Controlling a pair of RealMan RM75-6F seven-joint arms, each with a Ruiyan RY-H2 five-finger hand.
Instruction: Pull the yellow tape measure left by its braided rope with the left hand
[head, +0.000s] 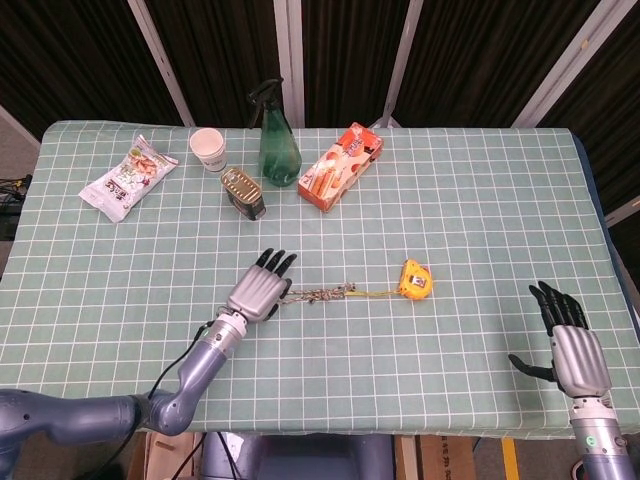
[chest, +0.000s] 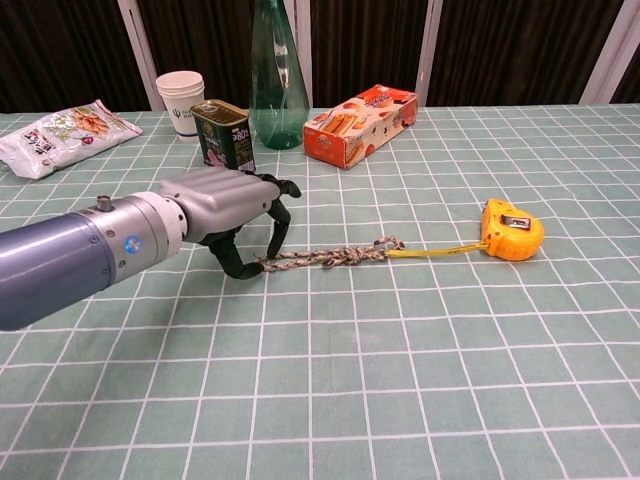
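Observation:
The yellow tape measure (head: 417, 279) (chest: 511, 230) lies on the green checked cloth right of centre. A short yellow strap joins it to the braided rope (head: 325, 294) (chest: 330, 257), which runs out to the left. My left hand (head: 258, 292) (chest: 225, 205) hovers over the rope's left end with its fingers spread. In the chest view the thumb and fingertips straddle that end and reach down to the cloth without closing on it. My right hand (head: 572, 345) rests open near the table's front right corner, far from the tape; only the head view shows it.
Along the back stand a green spray bottle (head: 279, 135) (chest: 277, 75), a tin can (head: 243, 192) (chest: 223, 137), a paper cup (head: 208, 149) (chest: 181, 100) and an orange box (head: 340, 165) (chest: 361, 124). A snack bag (head: 128, 177) (chest: 62, 135) lies at back left.

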